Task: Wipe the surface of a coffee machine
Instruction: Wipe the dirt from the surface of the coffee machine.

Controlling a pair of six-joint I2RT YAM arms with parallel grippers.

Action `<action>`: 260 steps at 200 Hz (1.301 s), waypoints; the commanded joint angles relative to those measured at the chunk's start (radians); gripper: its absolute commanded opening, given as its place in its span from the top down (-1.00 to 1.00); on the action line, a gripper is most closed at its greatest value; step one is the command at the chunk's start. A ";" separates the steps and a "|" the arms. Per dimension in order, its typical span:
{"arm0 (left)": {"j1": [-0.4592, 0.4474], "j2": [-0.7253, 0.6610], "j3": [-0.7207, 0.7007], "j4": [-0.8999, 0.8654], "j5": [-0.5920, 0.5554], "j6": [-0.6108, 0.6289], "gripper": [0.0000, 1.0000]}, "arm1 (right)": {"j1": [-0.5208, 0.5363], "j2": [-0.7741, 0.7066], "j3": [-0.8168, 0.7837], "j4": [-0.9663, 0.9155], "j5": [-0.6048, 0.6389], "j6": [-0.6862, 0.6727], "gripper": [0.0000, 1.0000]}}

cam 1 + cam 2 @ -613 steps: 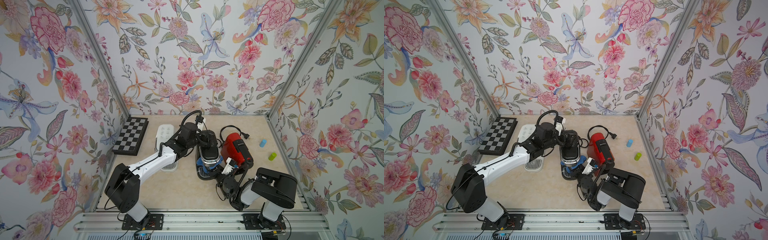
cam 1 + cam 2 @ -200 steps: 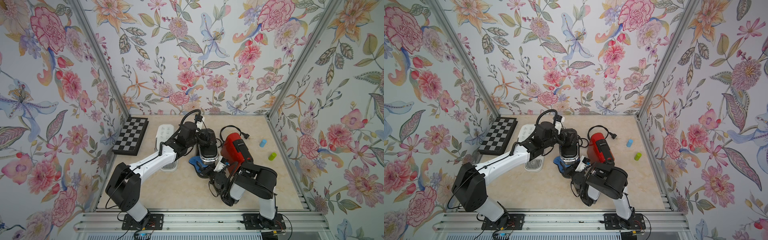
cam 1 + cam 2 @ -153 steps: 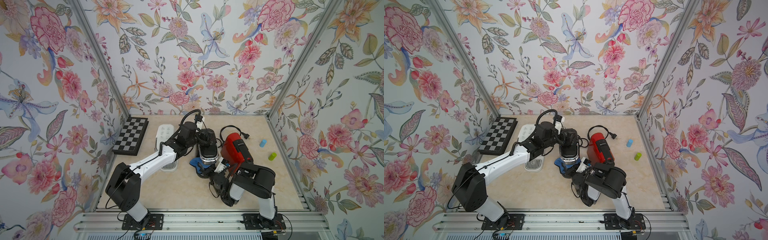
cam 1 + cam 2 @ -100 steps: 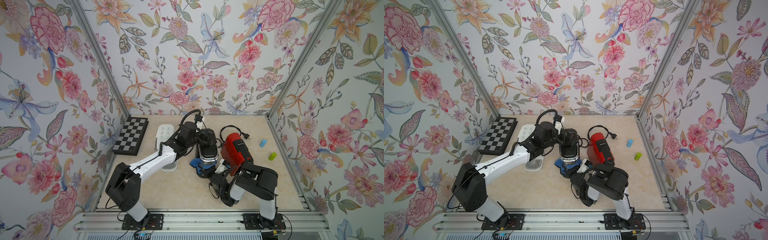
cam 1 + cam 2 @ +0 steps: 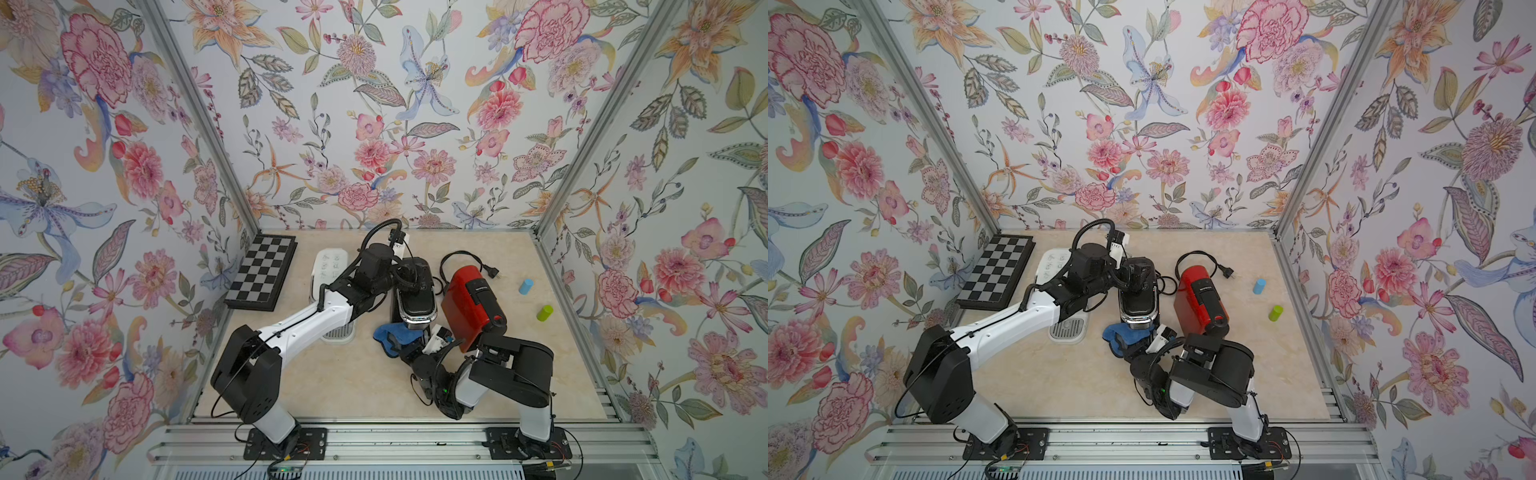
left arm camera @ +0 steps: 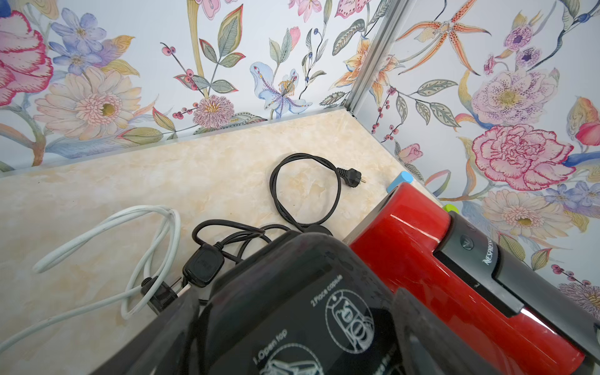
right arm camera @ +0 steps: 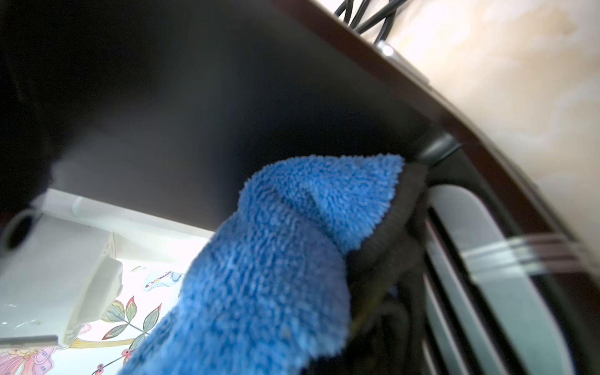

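Right wrist view: pinching blue cloth (image 7: 276,259) in right jaws, shifted leftward along black coffee machine (image 7: 227,97) front (wiping underway); clasping rear, left jaws wide.

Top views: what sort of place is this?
Probably a staged robot test booth, not a kitchen: floral wallpaper panels in aluminium framing, left arm and right arm bolted to a front rail, marble-look tabletop.

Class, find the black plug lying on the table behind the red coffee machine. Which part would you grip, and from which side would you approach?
Grip the plug by its thick black body, coming straight down from above, jaws closing across its width. It lies flat on the table with open surface on both sides; the pins are probably too thin to hold firmly.
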 commanded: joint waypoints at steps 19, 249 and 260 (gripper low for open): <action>-0.018 0.064 -0.043 -0.182 0.029 0.025 -0.86 | 0.065 -0.067 -0.110 -0.250 -0.027 0.127 1.00; -0.018 0.073 -0.041 -0.185 0.026 0.026 -0.86 | -0.157 -0.085 -0.049 -0.198 -0.227 -0.218 1.00; -0.018 0.073 -0.040 -0.184 0.028 0.026 -0.87 | -0.120 -0.083 -0.054 -0.194 -0.208 -0.195 1.00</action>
